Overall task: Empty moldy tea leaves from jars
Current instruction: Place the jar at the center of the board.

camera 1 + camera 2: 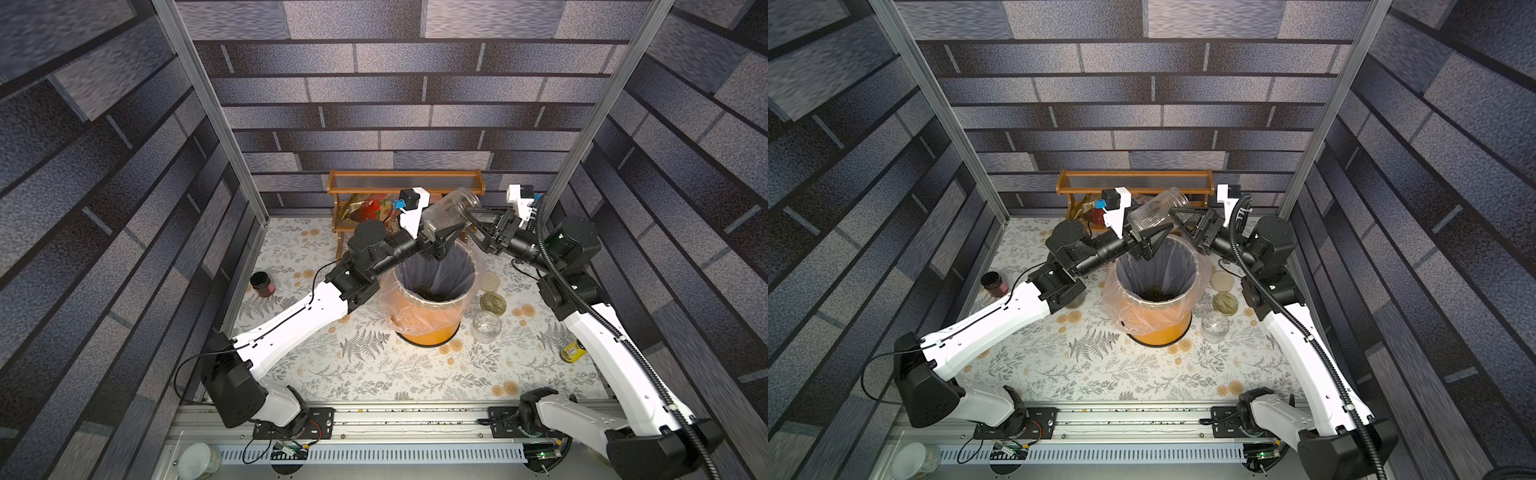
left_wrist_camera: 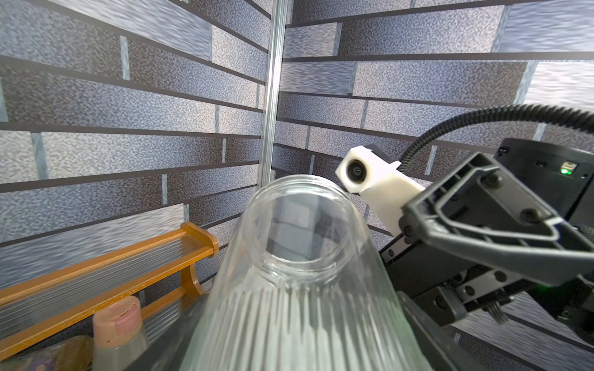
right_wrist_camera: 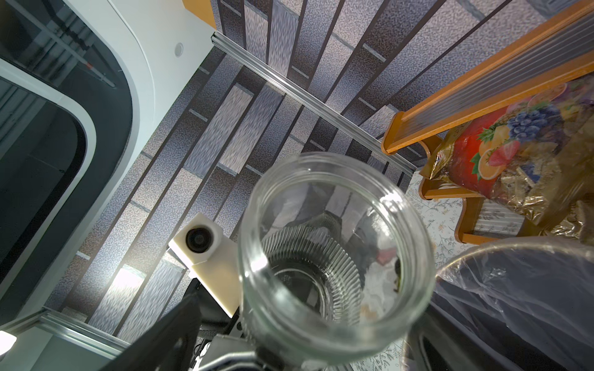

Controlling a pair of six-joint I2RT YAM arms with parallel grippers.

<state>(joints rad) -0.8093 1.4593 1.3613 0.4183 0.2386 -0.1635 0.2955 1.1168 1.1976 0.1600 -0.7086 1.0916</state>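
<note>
The left tool [image 1: 442, 239] is clamped on a clear ribbed jar [image 1: 455, 208], held tilted above the lined orange bin [image 1: 428, 328]. The tea leaves [image 1: 432, 294] are heaped at the bin's bottom. The right tool [image 1: 471, 222] is spread wide beside the jar's mouth. A second jar [image 1: 486, 326] is stood on the surface [image 1: 374, 365] right of the bin.
</note>
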